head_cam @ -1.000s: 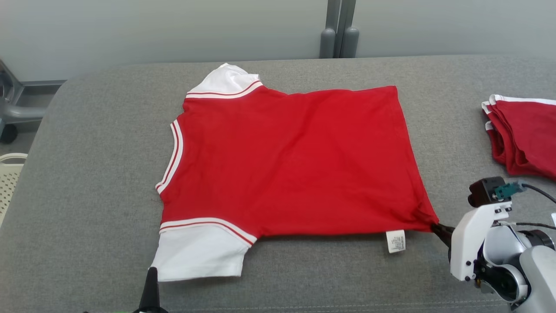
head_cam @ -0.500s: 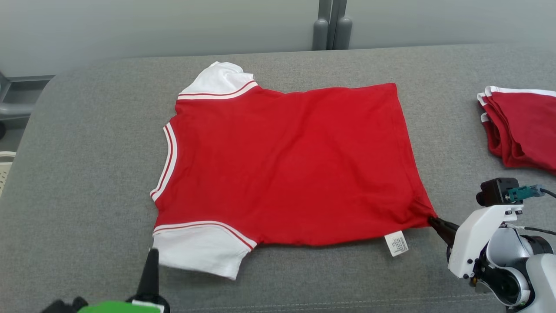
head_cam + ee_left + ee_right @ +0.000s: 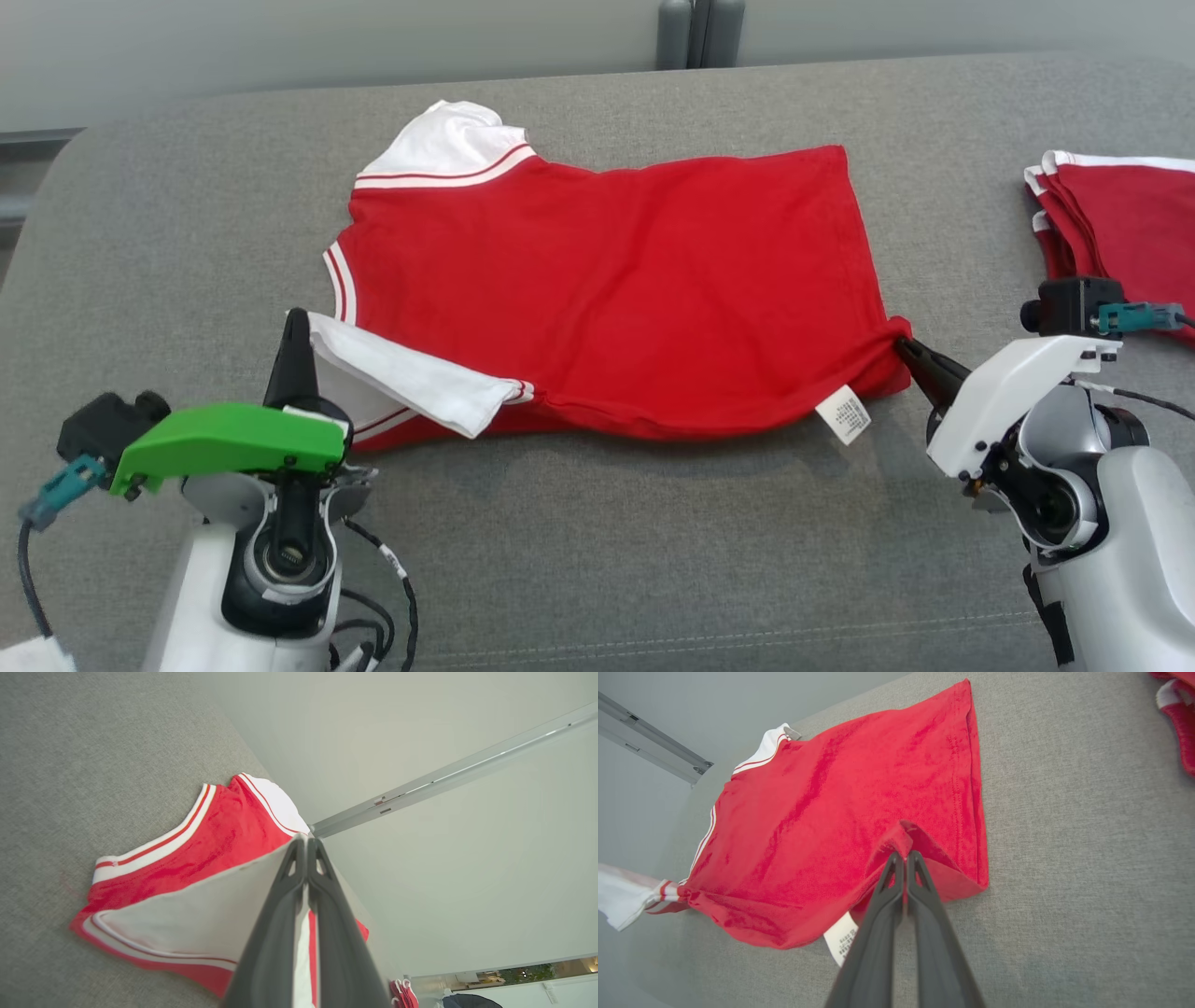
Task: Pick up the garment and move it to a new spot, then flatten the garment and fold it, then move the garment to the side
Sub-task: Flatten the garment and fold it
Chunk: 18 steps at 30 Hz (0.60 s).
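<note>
Head view showed the left gripper (image 3: 297, 317) clamped on the white sleeve (image 3: 401, 375) of the garment (image 3: 616, 280), and the right gripper (image 3: 903, 344) pinching its near-right hem corner (image 3: 892, 329).

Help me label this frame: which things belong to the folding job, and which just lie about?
In the job: red shirt, left gripper pinching its white sleeve, right gripper pinching its hem corner.
Lying about: folded red garments at the right.
</note>
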Tool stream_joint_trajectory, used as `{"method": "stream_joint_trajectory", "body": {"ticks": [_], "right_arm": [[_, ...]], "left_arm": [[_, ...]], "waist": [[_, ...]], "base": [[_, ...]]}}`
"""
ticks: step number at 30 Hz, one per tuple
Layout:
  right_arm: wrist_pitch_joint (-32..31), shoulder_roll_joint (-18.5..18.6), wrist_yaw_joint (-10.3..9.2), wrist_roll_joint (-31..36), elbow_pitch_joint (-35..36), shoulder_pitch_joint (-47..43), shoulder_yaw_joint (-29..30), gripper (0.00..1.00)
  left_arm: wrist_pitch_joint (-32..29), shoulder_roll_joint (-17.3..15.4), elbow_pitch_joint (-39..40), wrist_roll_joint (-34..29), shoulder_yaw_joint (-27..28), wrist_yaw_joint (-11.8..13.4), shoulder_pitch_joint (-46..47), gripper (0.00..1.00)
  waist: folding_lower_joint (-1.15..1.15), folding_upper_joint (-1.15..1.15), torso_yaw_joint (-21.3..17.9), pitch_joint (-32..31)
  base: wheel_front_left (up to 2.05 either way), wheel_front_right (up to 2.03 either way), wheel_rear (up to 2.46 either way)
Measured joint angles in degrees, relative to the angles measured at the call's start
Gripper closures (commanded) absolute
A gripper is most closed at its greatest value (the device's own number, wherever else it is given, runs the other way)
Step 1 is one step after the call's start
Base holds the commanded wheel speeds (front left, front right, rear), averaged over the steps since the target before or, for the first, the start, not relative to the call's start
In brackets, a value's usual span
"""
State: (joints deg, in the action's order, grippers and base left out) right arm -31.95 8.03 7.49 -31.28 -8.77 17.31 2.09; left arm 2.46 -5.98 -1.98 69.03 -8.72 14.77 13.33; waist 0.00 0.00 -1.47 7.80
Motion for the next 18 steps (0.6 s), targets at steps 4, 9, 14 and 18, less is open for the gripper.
{"method": "stream_joint_trajectory", "body": {"ticks": [4,9,14,18], "right_arm": [[1.16,-0.38,0.00,1.01,-3.03,3.59,-0.70,1.00],[2.99,-1.07,-0.01,1.68,-6.91,7.81,-1.59,1.00],[6.82,-1.42,0.00,2.68,-11.36,12.80,-2.46,1.00],[9.12,-1.37,0.00,3.32,-14.50,15.36,-2.40,1.00]], "left_arm": [[0.20,-0.52,-6.46,-1.63,-1.09,-1.26,6.19,1.00],[0.23,-1.07,-12.81,-3.65,-2.32,-2.91,13.07,1.00],[0.65,-1.29,-19.09,-4.55,-2.70,-4.74,19.60,1.00],[1.71,-1.29,-22.62,-4.91,-2.60,-5.61,22.84,1.00]], "waist": [[0.00,0.00,-0.53,1.83],[0.01,0.00,-1.16,4.51],[0.00,0.00,-1.70,7.60],[0.00,0.00,-1.72,9.28]], "base": [[0.00,0.00,0.00],[0.00,0.00,0.00],[0.00,0.00,0.00],[0.00,0.00,0.00]]}}
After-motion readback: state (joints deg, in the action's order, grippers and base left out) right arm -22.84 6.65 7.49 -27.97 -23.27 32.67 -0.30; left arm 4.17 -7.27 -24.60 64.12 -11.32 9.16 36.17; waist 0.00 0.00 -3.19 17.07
